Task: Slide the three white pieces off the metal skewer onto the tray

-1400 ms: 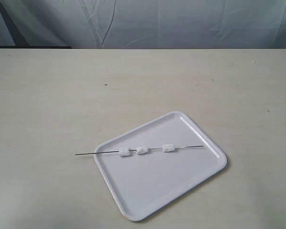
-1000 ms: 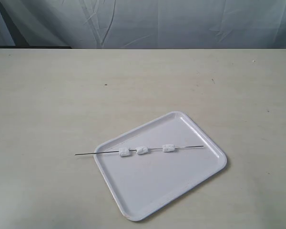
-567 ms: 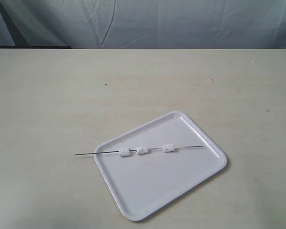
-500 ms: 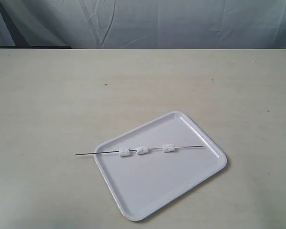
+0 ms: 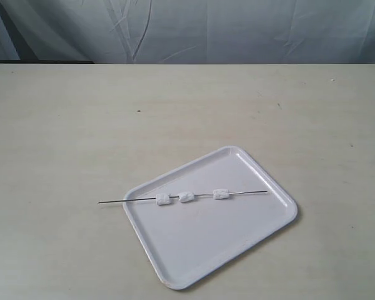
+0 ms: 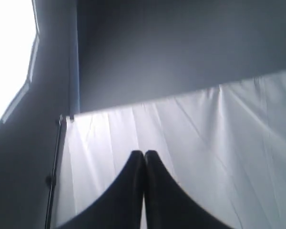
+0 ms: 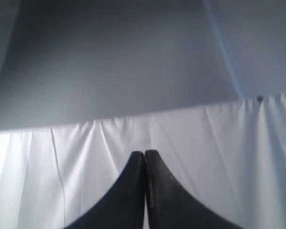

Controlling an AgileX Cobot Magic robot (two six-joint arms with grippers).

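A white tray [image 5: 237, 237] lies tilted on the table at the front, right of middle. Across its far half rests the thin metal skewer [image 5: 119, 201], its left end sticking out past the tray's rim. Three white pieces are threaded on it: one [image 5: 164, 200] at the left, one [image 5: 187, 197] close beside it, one [image 5: 220, 194] further right. Neither arm shows in the exterior view. My left gripper [image 6: 144, 153] and my right gripper [image 7: 144, 153] are both shut with nothing between the fingers, pointing at a white curtain away from the table.
A pale beige table [image 5: 81, 137] carries only the tray. A blue-grey cloth [image 5: 237, 31] hangs behind the table's far edge. A white curtain [image 6: 205, 143] and dark wall fill the wrist views.
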